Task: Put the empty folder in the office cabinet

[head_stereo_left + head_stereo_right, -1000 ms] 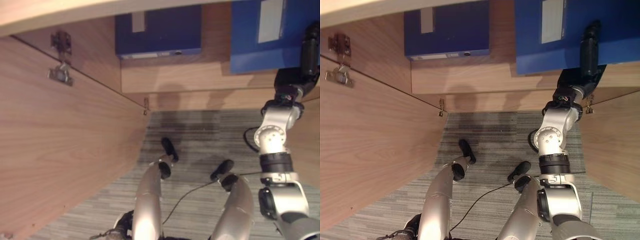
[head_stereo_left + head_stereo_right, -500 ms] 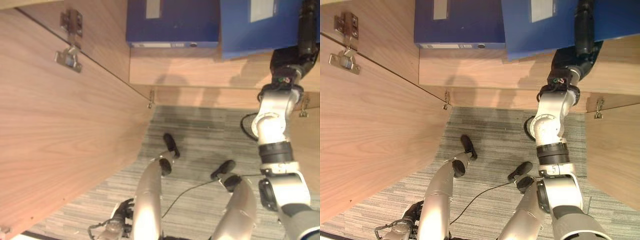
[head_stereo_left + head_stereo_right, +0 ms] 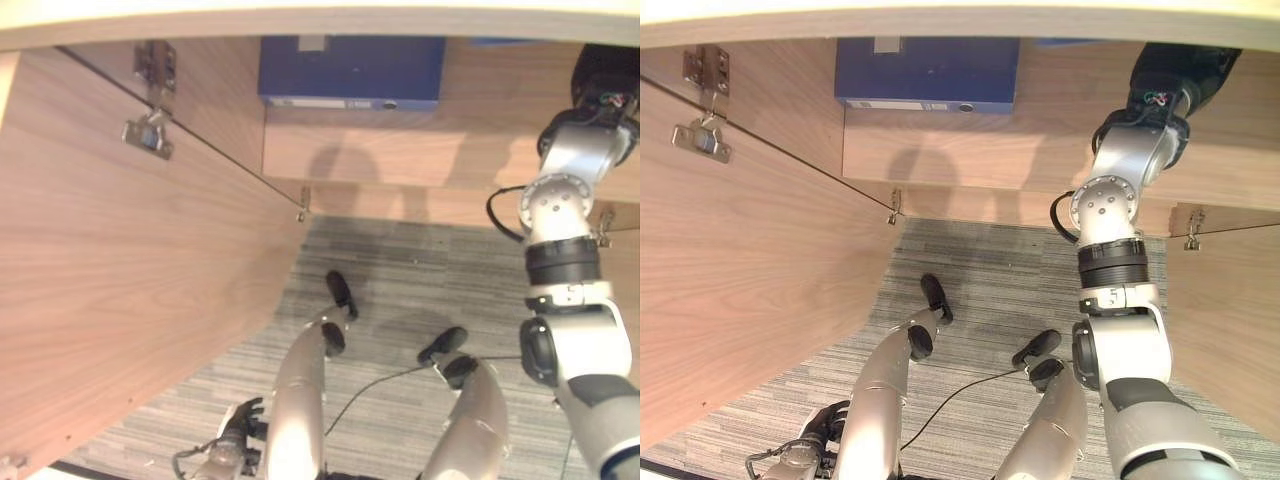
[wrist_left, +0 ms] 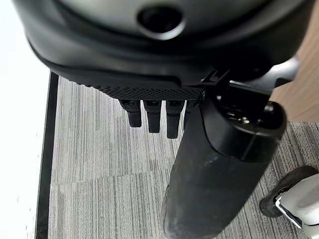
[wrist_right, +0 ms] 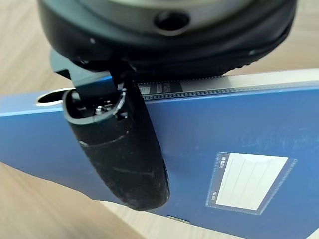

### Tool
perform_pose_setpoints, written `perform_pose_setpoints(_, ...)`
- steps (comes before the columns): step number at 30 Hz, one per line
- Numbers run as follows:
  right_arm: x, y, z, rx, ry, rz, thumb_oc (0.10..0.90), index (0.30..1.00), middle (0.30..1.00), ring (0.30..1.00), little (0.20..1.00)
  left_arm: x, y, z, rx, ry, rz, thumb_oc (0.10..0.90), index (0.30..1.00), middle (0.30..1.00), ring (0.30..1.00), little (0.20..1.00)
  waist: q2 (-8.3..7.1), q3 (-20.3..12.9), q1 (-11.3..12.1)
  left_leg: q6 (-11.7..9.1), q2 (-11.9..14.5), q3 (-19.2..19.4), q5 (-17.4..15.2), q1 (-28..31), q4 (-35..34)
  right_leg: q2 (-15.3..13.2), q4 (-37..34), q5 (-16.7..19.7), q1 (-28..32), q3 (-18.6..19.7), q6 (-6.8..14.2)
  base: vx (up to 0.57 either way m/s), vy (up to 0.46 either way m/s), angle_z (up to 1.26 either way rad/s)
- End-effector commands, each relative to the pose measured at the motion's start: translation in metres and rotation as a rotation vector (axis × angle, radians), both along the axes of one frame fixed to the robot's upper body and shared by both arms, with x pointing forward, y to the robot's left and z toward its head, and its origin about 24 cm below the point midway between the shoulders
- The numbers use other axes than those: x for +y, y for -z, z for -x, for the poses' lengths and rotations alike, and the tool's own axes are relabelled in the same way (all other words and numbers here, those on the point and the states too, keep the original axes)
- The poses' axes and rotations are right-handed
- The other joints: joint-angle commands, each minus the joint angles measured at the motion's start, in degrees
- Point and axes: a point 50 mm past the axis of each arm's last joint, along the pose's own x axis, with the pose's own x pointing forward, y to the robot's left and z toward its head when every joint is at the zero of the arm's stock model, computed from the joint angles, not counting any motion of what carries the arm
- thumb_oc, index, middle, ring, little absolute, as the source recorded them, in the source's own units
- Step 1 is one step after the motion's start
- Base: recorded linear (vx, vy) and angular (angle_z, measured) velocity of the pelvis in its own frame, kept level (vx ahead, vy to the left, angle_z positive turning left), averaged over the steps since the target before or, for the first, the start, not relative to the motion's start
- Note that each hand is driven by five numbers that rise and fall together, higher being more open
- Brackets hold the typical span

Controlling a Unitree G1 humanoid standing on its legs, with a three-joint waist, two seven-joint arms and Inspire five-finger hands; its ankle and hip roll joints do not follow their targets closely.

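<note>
Open wood-grain cabinet door (image 3: 120,300) is swinging out on the left, its metal hinge (image 3: 150,130) showing near the top. Left hand (image 4: 154,112) is hanging low by the robot's side over the grey striped carpet (image 3: 400,270), fingers straight and relaxed, holding nothing, idle.

Dark blue box folder with a white spine label (image 3: 928,72) is already lying on the wooden cabinet shelf (image 3: 970,145), toward the left of the opening.

Right arm is reaching up into the cabinet on the right; right hand (image 5: 117,149) is showing in its wrist view with the thumb lying across the face of the bright blue folder with a white label pocket (image 5: 214,144), the task's thing. The thumb is pressing on the cover, fingers are hidden behind the folder, so it reads as pinched on the folder, though the far side of the grip cannot be seen. The folder is sitting over the light wood of the shelf, with a metal ring hole (image 5: 47,98) at its spine end.

Judgement: the placing step is nearly done. To do it well, keep the bright blue folder level and beside the dark blue one without knocking it, push it fully past the shelf edge, check it is resting flat on the wood, and only then loosen the thumb and draw the arm straight back clear of the right door
</note>
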Motion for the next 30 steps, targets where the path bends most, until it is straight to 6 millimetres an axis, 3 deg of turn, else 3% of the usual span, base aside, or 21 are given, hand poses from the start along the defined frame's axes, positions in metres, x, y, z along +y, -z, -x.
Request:
perform_pose_setpoints(1,-0.030,-0.074,0.043,-0.282,0.155,0.086,0.400,0.300,0.300,0.300,0.300,0.041,0.004,0.034,0.147,-0.037,-0.136,0.800,0.900,0.900,0.900,0.900,-1.20,-2.4,1.9,-8.0,1.1,-2.4,-11.4,2.2,6.2,3.5,-6.0,2.3,0.3,-4.6,0.1,-0.02,-0.006,0.03)
perform_pose_setpoints(2,-0.031,-0.073,0.041,-0.260,0.157,0.094,0.584,0.575,0.575,0.575,0.575,0.041,0.004,0.034,0.147,-0.038,-0.137,0.800,0.900,0.900,0.900,0.900,-1.33,-2.3,1.8,-8.1,1.1,-2.4,-11.2,2.4,5.9,3.6,-6.2,2.4,0.3,-4.5,0.1,0.00,0.000,0.00)
perform_pose_setpoints(3,-0.029,-0.072,0.037,-0.247,0.134,0.096,0.800,0.900,0.900,0.900,0.900,0.043,0.003,0.033,0.149,-0.036,-0.142,0.800,0.900,0.900,0.900,0.900,-1.40,-2.2,1.6,-8.1,1.1,-2.2,-11.1,2.7,5.5,3.8,-6.5,2.6,0.4,-4.5,0.2,0.00,0.000,0.00)
perform_pose_setpoints(8,-0.017,-0.073,0.031,-0.243,0.075,0.146,0.800,0.900,0.900,0.900,0.900,0.046,0.002,0.030,0.148,-0.053,-0.146,0.800,0.900,0.900,0.900,0.900,-1.81,-1.5,1.3,-8.2,1.3,-1.9,-10.8,3.2,5.1,4.0,-6.8,3.1,0.6,-4.3,0.3,-0.01,-0.013,-0.05)
perform_pose_setpoints(9,-0.006,-0.066,0.026,-0.237,0.029,0.167,0.800,0.900,0.900,0.900,0.900,0.045,-0.001,0.022,0.126,-0.056,-0.140,0.800,0.900,0.900,0.900,0.900,-2.11,-1.3,1.1,-8.3,1.4,-1.5,-11.0,3.7,5.1,4.1,-6.8,3.1,0.8,-4.3,0.2,-0.01,-0.030,-0.05)
perform_pose_setpoints(14,0.010,-0.056,0.021,-0.225,-0.034,0.196,0.800,0.900,0.900,0.900,0.900,0.038,-0.004,0.010,0.087,-0.040,-0.115,0.800,0.900,0.900,0.900,0.900,-2.40,-1.5,0.7,-8.4,1.2,-0.7,-10.9,5.2,4.2,3.9,-7.2,3.4,1.5,-4.4,0.5,0.01,-0.006,-0.05)
perform_pose_setpoints(21,0.018,-0.045,0.011,-0.206,-0.113,0.236,0.800,0.900,0.900,0.900,0.900,0.039,-0.006,0.004,0.066,-0.025,-0.104,0.800,0.900,0.900,0.900,0.900,-2.54,-2.9,0.6,-8.6,0.7,0.5,-10.6,7.3,1.9,3.6,-8.3,4.4,2.4,-5.2,1.4,0.01,0.017,-0.06)
perform_pose_setpoints(25,0.021,-0.035,-0.001,-0.116,-0.168,0.370,0.800,0.900,0.900,0.900,0.900,0.045,-0.007,0.007,0.079,-0.027,-0.098,0.800,0.900,0.900,0.900,0.900,-3.40,-3.4,0.1,-9.1,0.5,1.1,-9.8,8.7,-0.4,4.2,-9.8,5.7,3.2,-6.1,2.2,0.00,0.000,-0.01)
perform_pose_setpoints(30,0.018,-0.025,-0.009,-0.047,-0.183,0.418,0.800,0.900,0.900,0.900,0.900,0.043,-0.005,0.011,0.094,-0.016,-0.087,0.800,0.900,0.900,0.900,0.900,-4.01,-3.5,-0.3,-9.7,0.0,1.5,-8.5,10.2,-3.4,4.9,-12.4,7.1,4.4,-7.0,2.9,0.02,-0.014,-0.06)
